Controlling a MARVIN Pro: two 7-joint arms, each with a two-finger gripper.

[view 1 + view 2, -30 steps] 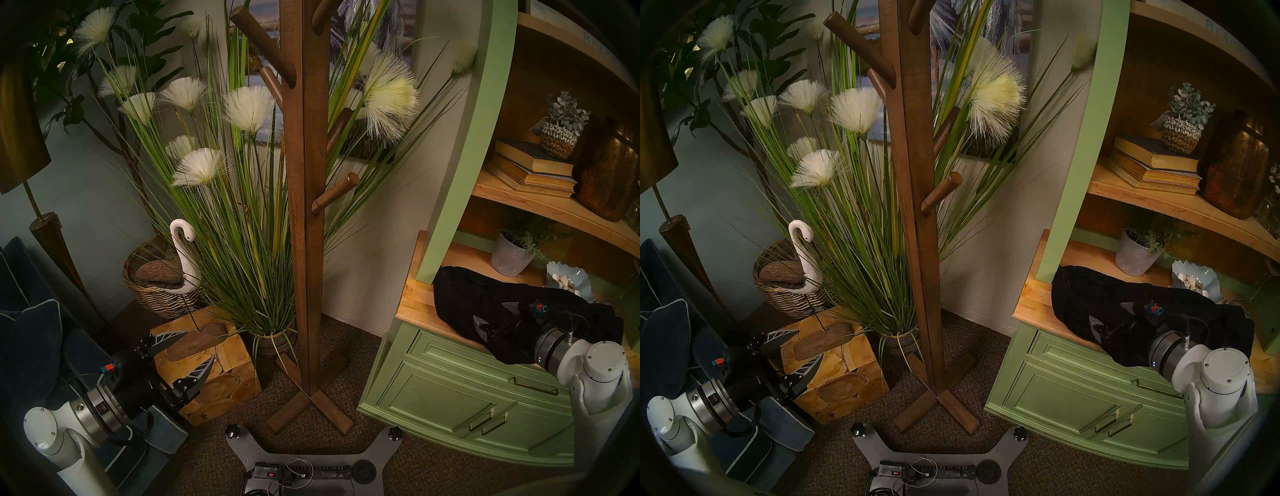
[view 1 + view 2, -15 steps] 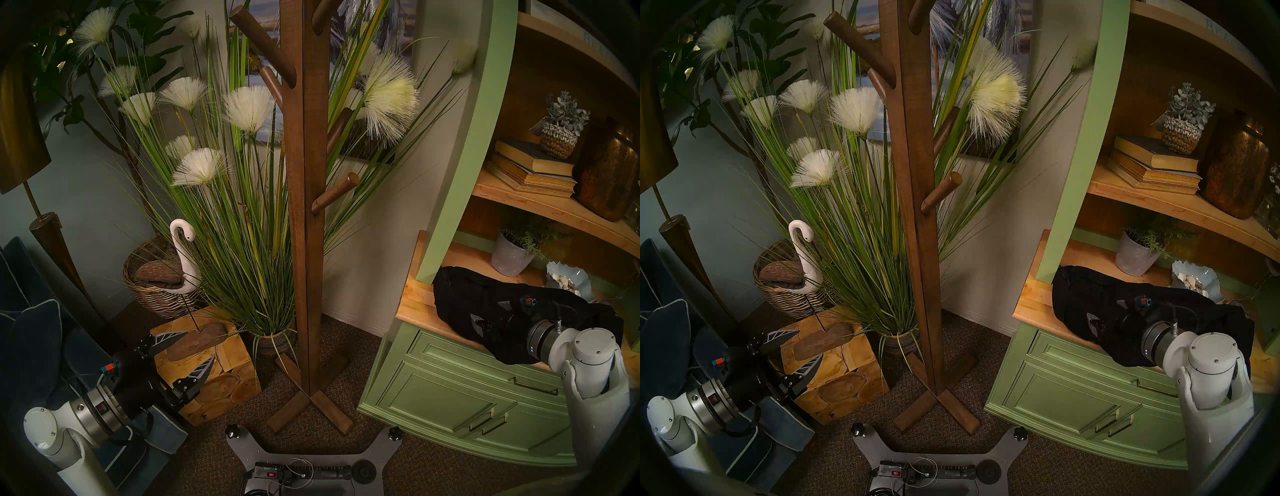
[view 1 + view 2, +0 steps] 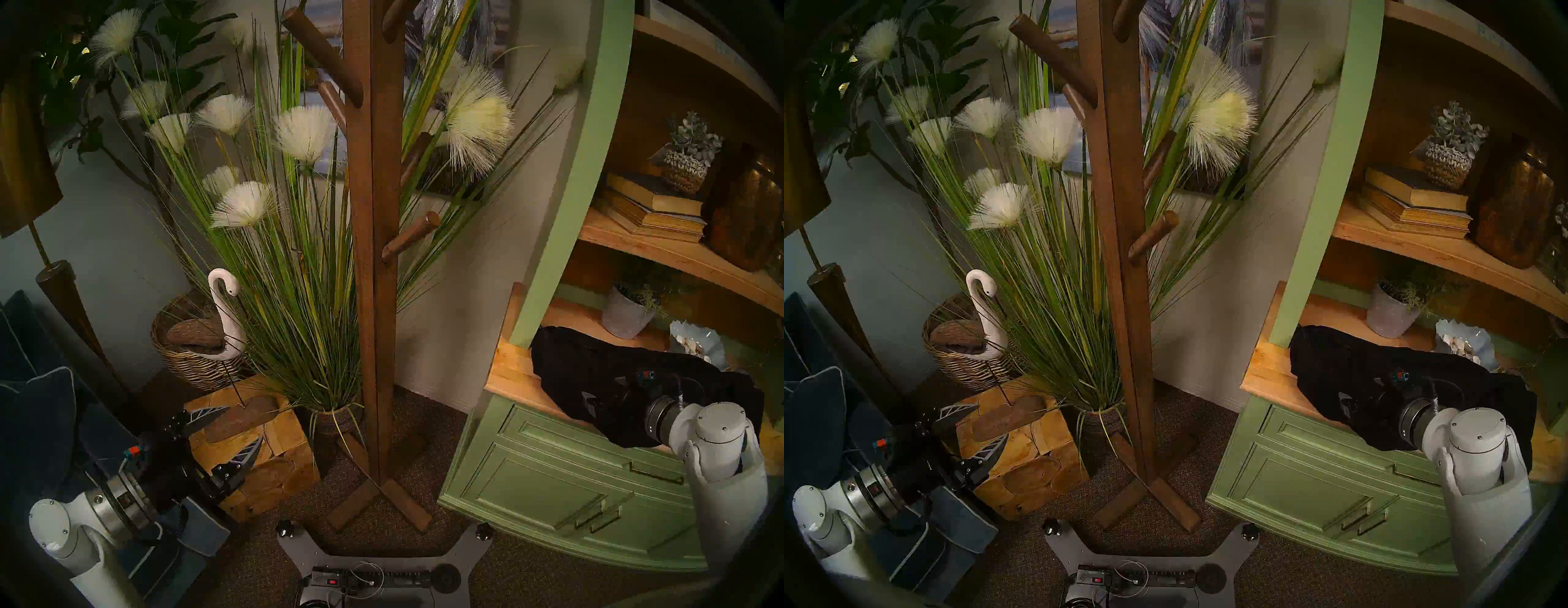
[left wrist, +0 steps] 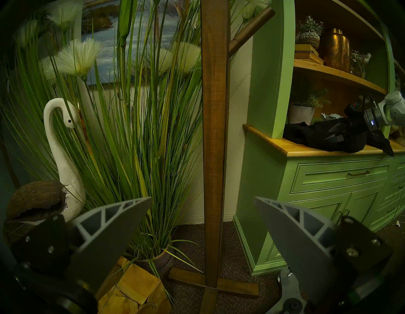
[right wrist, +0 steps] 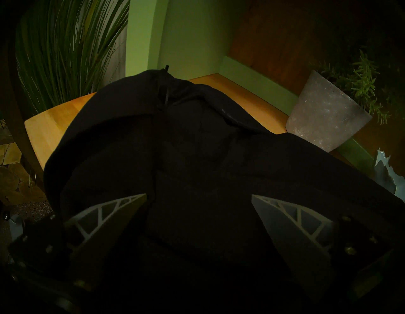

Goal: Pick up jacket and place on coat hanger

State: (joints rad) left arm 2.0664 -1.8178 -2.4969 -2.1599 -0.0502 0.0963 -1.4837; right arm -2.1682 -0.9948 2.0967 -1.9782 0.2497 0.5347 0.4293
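The black jacket [image 3: 568, 365] lies crumpled on the wooden counter [image 3: 509, 369] of the green cabinet, at the right. My right gripper [image 3: 602, 388] is open and low over the jacket's middle. In the right wrist view its fingers straddle the black cloth [image 5: 175, 142] with the gripper [image 5: 198, 195] close to or touching it. The brown wooden coat hanger [image 3: 375, 254] stands in the centre on its crossed foot, its pegs bare. My left gripper [image 3: 244, 424] is open and empty, low at the left, facing the stand's post [image 4: 214, 131].
A grey plant pot [image 3: 625, 316] and a shell dish [image 3: 695, 339] stand behind the jacket. A tall grass plant [image 3: 297, 276], a wooden block [image 3: 263, 463], a swan figure [image 3: 222, 314], a floor lamp [image 3: 63, 297] and blue cushions [image 3: 38, 407] fill the left.
My right arm has moved left and forward, and its open gripper has sunk lower onto the jacket. The left arm has not moved.
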